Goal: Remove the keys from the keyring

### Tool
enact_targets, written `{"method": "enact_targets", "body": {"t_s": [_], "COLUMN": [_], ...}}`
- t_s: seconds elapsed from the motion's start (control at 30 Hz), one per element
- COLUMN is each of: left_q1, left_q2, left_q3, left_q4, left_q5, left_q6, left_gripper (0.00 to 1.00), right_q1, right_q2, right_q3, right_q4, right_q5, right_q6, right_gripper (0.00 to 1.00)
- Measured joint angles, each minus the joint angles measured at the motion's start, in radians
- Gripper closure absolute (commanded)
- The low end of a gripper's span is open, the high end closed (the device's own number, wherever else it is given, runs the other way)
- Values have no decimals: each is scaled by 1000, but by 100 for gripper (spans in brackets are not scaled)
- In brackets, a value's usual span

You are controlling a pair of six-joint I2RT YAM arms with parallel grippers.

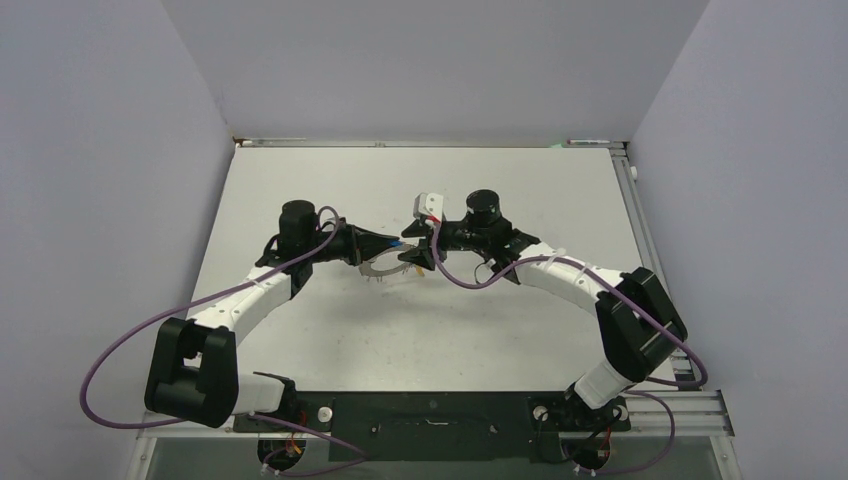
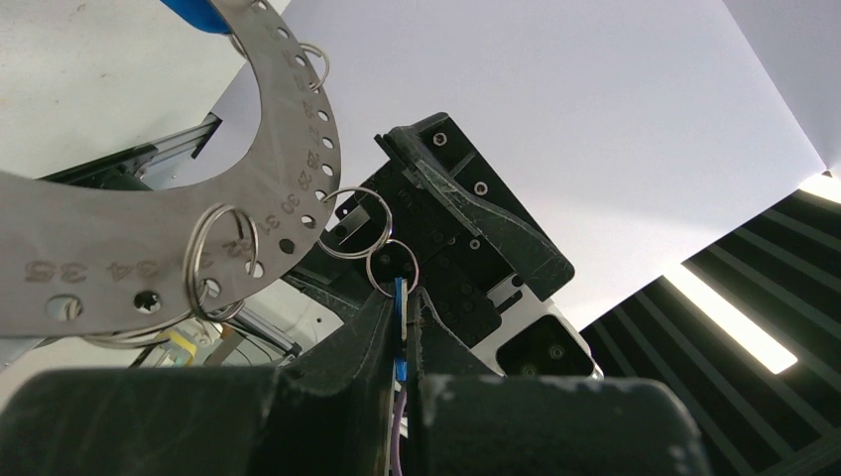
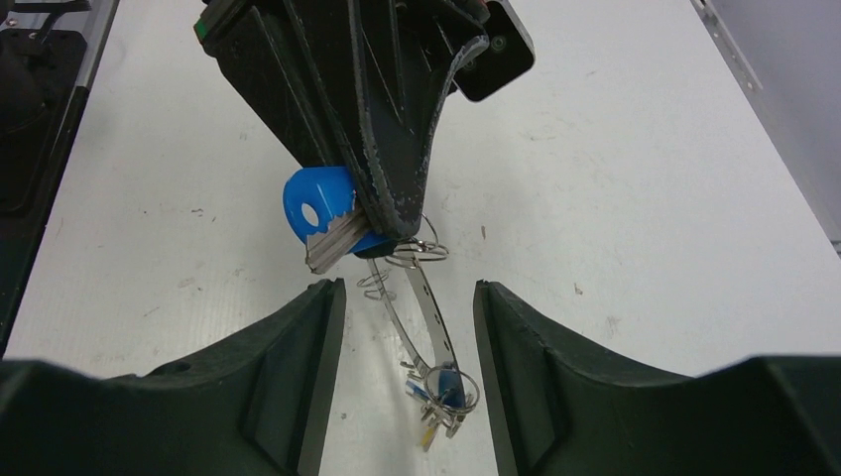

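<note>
The keyring [image 2: 288,169] is a flat silver curved band with numbered holes and small split rings [image 2: 355,223]. My left gripper [image 2: 405,307] is shut on a blue-tagged key [image 2: 401,297] that hangs from one of those rings. In the right wrist view the blue tag and silver blade [image 3: 317,203] stick out of the left fingers. The keyring [image 3: 433,317] hangs down from there, with several keys [image 3: 443,395] bunched at its low end. My right gripper [image 3: 407,337] is open, with the keyring beyond its fingers and touching neither. From above, both grippers [image 1: 392,243] [image 1: 418,258] meet over the keyring [image 1: 383,268].
The white table [image 1: 450,330] has walls on three sides and an aluminium rail [image 1: 630,190] along its right edge. The black base plate [image 1: 430,410] lies at the near edge. Both arms' cables loop beside them.
</note>
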Motion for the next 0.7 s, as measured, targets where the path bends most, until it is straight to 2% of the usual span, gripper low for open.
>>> {"method": "enact_targets", "body": {"t_s": [0.27,0.43,0.57,0.7], "left_q1": [0,1,1,1], "left_q2": [0,0,0,0], "left_q3": [0,0,0,0], "left_q4": [0,-2,-3,-5], "left_q5": [-2,-4,-4,-4], "left_q6": [-2,-3,-3,-3], "left_gripper": [100,100,100,100], "right_q1": [32,86,155,207], "right_q2": [-22,-58,-87,-90], "right_q3": [-19,-82,-121,-126], "right_q4": [74,128,151,159], "right_q5": [155,284,412,564], "right_q6": [192,288,328,344], "right_gripper": [51,47,40,45]}}
